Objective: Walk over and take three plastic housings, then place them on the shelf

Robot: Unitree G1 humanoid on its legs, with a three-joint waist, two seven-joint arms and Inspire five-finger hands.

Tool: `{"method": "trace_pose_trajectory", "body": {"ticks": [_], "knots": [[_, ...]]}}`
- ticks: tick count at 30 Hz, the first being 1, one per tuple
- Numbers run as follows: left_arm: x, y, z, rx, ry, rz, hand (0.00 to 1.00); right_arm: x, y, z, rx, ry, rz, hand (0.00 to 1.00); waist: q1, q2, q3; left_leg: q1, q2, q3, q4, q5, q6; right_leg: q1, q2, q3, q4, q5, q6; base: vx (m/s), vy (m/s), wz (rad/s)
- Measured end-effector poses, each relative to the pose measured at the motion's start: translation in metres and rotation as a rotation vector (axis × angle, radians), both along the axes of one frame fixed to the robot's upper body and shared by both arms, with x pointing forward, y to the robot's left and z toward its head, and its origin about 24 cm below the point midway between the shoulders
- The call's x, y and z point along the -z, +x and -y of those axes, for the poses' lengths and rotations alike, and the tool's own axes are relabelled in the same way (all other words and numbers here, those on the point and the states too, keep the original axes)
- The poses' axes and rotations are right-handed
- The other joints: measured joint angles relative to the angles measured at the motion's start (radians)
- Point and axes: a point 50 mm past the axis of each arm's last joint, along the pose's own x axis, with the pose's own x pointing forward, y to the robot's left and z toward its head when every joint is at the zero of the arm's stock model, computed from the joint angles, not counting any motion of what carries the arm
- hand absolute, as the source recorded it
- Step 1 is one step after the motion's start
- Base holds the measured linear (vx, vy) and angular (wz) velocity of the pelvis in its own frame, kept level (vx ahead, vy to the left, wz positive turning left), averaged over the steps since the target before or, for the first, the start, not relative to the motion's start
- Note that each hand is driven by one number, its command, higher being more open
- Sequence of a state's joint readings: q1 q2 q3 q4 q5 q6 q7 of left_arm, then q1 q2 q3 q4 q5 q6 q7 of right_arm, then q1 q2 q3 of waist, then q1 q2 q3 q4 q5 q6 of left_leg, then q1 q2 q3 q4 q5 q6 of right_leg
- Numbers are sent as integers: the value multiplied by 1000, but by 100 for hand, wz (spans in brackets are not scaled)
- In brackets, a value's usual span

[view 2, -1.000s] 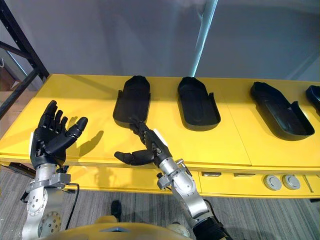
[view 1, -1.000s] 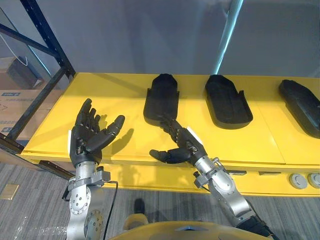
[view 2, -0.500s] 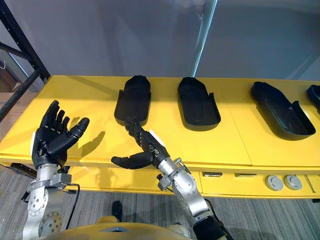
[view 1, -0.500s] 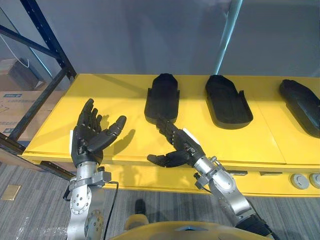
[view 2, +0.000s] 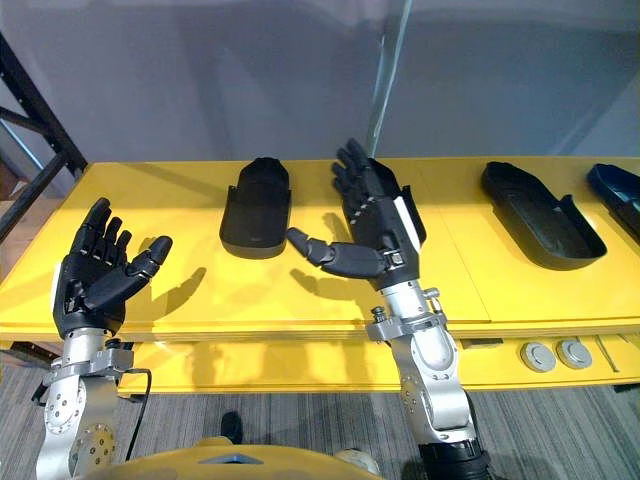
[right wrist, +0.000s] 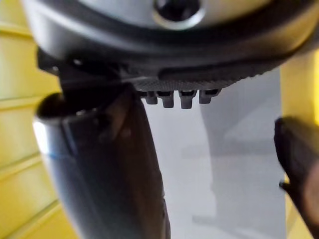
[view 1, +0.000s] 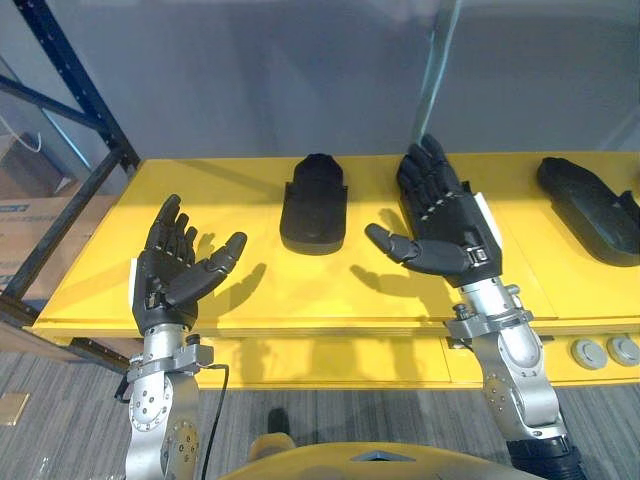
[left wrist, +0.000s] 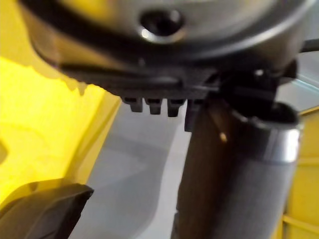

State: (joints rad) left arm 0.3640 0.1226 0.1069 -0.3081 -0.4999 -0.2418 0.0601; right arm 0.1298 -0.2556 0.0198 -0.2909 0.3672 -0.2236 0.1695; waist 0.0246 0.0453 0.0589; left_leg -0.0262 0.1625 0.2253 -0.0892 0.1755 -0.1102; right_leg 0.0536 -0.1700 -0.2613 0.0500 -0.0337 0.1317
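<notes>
Yellow surface (view 2: 500,280), cut-off housing (view 2: 618,192) rightmost

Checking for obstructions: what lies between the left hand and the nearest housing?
Nothing but bare yellow surface lies between the left hand and the housing, as the left eye view shows.

Setting: a warehouse or factory storage area. Evidence: long yellow metal shelf (view 1: 300,290) carrying identical black plastic housings (view 1: 313,203) laid out in a row. Dark blue steel racking upright (view 1: 78,80) with a diagonal brace stands at its end, a cardboard box (view 1: 30,225) behind it. Plain grey wall (view 1: 250,70), grey carpet floor (view 1: 60,410).
</notes>
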Motion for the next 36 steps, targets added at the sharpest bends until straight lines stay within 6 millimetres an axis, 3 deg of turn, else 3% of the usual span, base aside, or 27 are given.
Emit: {"method": "trace_pose_trajectory", "body": {"ticks": [7,12,20,29,36], "knots": [[-3,1,3,12,-4,15,100,22,-11,16,111,-32,-142,100,-30,-1,-3,5,1,27,0,-1,4,-7,1,26,-3,16,3,46,-7,-13],[-3,1,3,15,-4,15,100,27,-15,22,160,-26,-177,100,-32,-2,-3,7,3,44,0,-3,3,-17,2,45,-1,17,3,7,-3,-10],[-5,0,3,16,-2,14,100,43,-39,38,197,-53,-269,100,-47,-20,-7,15,4,60,0,-21,-2,-21,1,60,-12,10,2,-13,3,-5],[-13,1,6,35,2,33,100,39,-57,43,184,-79,-276,100,-81,-22,-7,15,4,85,1,-22,-2,-33,3,92,-16,25,8,44,-4,-10],[-12,1,6,38,2,20,100,46,-65,43,167,-64,-328,100,-83,-23,-6,17,4,91,0,-24,-4,-33,3,93,-15,23,7,4,-1,0]]}}
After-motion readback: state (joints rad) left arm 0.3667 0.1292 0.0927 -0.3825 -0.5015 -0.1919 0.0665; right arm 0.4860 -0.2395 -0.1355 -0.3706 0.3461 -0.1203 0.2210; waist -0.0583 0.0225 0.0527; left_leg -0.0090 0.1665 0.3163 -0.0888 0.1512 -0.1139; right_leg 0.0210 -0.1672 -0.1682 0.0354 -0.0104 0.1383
